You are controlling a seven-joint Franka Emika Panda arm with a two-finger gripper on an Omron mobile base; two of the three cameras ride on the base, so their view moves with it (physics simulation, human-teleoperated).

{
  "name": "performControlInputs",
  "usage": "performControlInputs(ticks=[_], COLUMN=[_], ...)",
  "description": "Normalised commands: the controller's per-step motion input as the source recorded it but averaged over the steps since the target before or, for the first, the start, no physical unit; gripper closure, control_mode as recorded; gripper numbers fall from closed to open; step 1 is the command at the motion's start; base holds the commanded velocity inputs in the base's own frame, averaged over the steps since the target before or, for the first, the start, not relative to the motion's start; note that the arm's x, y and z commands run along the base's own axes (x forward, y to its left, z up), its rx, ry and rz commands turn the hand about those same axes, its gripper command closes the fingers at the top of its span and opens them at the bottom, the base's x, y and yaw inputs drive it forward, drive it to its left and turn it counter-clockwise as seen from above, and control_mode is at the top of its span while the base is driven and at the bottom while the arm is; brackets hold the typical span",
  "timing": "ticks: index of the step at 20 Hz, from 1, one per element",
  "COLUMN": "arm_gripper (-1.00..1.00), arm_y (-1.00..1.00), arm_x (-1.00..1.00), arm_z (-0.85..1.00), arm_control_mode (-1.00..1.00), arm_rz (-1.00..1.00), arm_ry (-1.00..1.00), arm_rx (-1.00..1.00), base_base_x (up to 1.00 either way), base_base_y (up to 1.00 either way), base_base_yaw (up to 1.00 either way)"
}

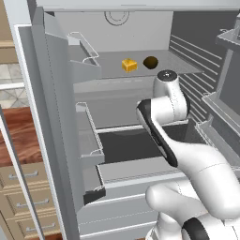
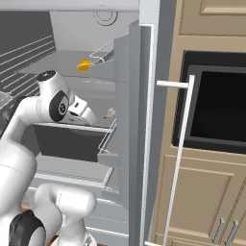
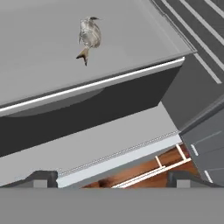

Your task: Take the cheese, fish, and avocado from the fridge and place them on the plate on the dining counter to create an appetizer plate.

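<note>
The fridge (image 1: pixel 47 93) stands open. On its upper shelf the yellow cheese (image 1: pixel 129 65) lies beside the dark round avocado (image 1: pixel 150 62); the cheese (image 2: pixel 85 66) also shows from the right. A small grey fish (image 3: pixel 89 35) lies on the middle shelf, also seen as the fish (image 2: pixel 110 113) near the door bins. My gripper (image 3: pixel 113 179) is open and empty, in front of that shelf's edge and well short of the fish. From the right the gripper (image 2: pixel 89 116) points towards the fish. The plate and dining counter are out of view.
Door bins (image 1: pixel 84 56) jut out on the left, and another door's bins (image 1: pixel 220 108) on the right. A dark drawer front (image 3: pixel 87 113) sits under the fish shelf. A beige cabinet with a black microwave (image 2: pixel 216 105) stands right of the fridge, behind a white bar handle (image 2: pixel 180 144).
</note>
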Motion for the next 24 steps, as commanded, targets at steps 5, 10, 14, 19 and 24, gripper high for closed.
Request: performControlInputs(ticks=[5,10,14,19,24], arm_gripper=[-1.0,-1.0,-1.0,-1.0,-1.0], arm_y=[-0.13,-0.12,-0.02,-0.02,-0.22], arm_x=[0.59,0.37,0.15,0.3,0.21], arm_z=[-0.41,-0.29,-0.03,0.0,-0.02], arm_control_mode=[-1.0,-1.0,-1.0,-1.0,-1.0], arm_rz=[-0.09,-0.07,0.0,0.0,0.0], arm_ry=[-0.11,-0.08,-0.17,-0.12,0.0], arm_rx=[0.0,0.0,0.0,0.0,0.0], base_base_x=[0.0,0.0,0.0,0.0,0.0], base_base_y=[0.0,0.0,0.0,0.0,0.0], base_base_yaw=[0.0,0.0,0.0,0.0,0.0])
